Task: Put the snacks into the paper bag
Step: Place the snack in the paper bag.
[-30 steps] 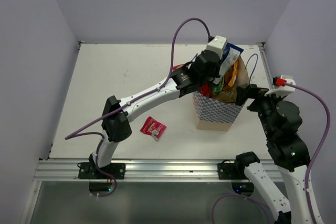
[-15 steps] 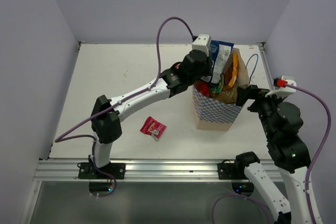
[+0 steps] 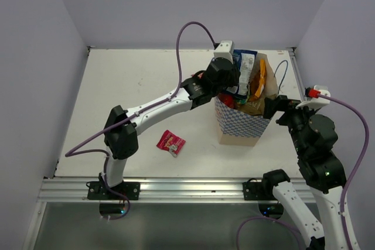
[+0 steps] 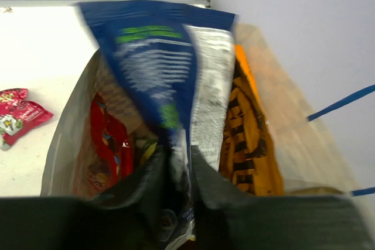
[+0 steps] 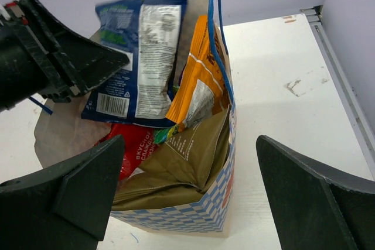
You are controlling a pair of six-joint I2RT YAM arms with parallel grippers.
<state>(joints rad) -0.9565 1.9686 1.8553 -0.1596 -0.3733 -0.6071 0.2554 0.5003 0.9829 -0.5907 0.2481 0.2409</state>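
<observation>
Between the left jaws, which stand close together on its lower end, a dark blue foil packet [image 4: 152, 68] with white print reaches straight ahead of them. Its long axis is in line with the fingers, and it is over the open mouth of the tan kraft paper bag [image 3: 240, 128] with blue-and-white checkered sides. Much of this packet rises above the rim, beside an orange packet [image 5: 202, 74] and a red one [image 5: 136, 144] already inside. Right jaws stand wide apart and empty, the bag just ahead of them. One small pink-red packet [image 3: 170, 142] lies on the white desk [image 3: 135, 86], off to the left of the left jaws and well apart from the bag. The left arm is judged the nearer to it.
</observation>
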